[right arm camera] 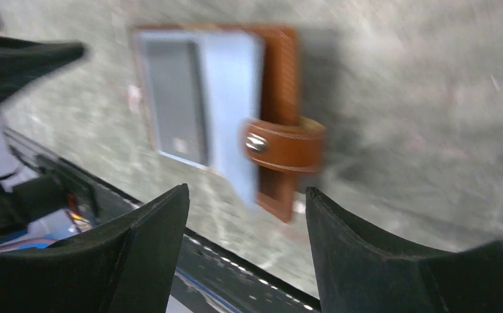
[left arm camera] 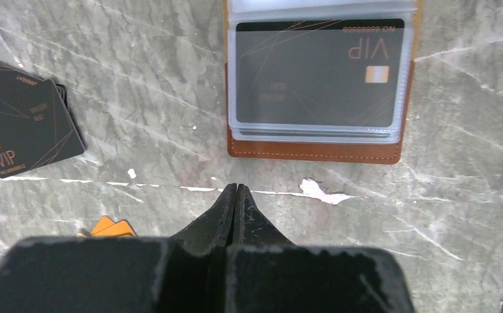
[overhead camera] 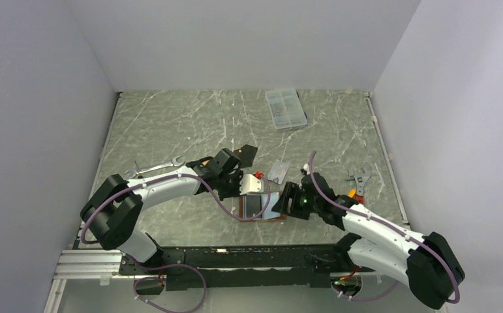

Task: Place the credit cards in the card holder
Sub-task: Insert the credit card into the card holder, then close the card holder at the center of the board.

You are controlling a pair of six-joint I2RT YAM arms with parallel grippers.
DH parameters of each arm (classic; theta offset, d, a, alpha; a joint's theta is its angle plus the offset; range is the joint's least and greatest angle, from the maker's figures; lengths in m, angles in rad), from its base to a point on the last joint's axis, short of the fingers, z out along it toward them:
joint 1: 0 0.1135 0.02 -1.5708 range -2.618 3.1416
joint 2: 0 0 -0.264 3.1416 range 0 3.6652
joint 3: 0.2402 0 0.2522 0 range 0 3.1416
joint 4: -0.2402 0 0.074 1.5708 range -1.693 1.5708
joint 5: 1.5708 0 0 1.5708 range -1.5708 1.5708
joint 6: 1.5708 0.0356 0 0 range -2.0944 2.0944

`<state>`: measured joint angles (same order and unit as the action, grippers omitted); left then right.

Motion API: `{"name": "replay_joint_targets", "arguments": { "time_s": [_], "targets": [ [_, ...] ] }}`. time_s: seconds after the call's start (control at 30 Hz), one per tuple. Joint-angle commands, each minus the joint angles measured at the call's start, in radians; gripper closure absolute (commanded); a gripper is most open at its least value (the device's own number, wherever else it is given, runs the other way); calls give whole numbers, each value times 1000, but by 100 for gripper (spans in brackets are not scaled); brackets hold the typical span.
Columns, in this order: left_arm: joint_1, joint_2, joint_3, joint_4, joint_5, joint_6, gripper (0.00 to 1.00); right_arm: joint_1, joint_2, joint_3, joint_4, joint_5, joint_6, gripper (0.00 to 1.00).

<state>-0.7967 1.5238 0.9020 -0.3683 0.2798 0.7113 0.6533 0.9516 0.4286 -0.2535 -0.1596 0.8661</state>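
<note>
Left claw (left arm camera: 235, 190) clenched tip to tip, holding nothing, hovering over bare counter (left arm camera: 431, 215) just below the card holder (left arm camera: 314, 151). Right claw (right arm camera: 247, 195) released, jaws wide, nothing between them, hanging over the holder's snap tab (right arm camera: 281, 143); that view is blurred. Holder lies open and flat at lower centre of the top view, between both claws, close to the counter's bottom edge. Its long axis runs left-right there, tab end toward the right. One black VIP card (left arm camera: 317, 72) sits in the clear sleeve, long side across the frame, print upside down, chip at right. Loose black cards (left arm camera: 27, 124) lie stacked at left, orange card (left arm camera: 108, 227) at bottom left. Risks: open jaws snag the tab and drag the holder toward the edge; the unpinned sleeve shifts; the stack yields two cards at once; flat cards slip.
</note>
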Motion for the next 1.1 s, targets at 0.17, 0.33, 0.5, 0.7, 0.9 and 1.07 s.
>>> {"name": "replay_joint_targets", "arguments": {
  "time_s": [0.17, 0.33, 0.5, 0.7, 0.9, 1.07],
  "targets": [
    [-4, -8, -10, -4, 57, -23, 100, 2, 50, -139, 213, -77, 92, 29],
    [-4, -3, -12, -1, 62, -28, 100, 2, 114, -147, 337, -84, 126, 35],
    [-5, 14, -13, 8, 66, -29, 100, 4, 176, -158, 441, -77, 144, 43],
    [-5, 27, 5, -8, 71, -22, 100, 9, 261, -156, 527, -77, 145, 58],
    [5, 18, 27, -40, 102, -45, 100, 10, 280, -136, 549, -58, 141, 100],
    [79, 4, 60, -57, 156, -71, 100, 6, 177, -103, 453, -54, 119, 100]
  ]
}}
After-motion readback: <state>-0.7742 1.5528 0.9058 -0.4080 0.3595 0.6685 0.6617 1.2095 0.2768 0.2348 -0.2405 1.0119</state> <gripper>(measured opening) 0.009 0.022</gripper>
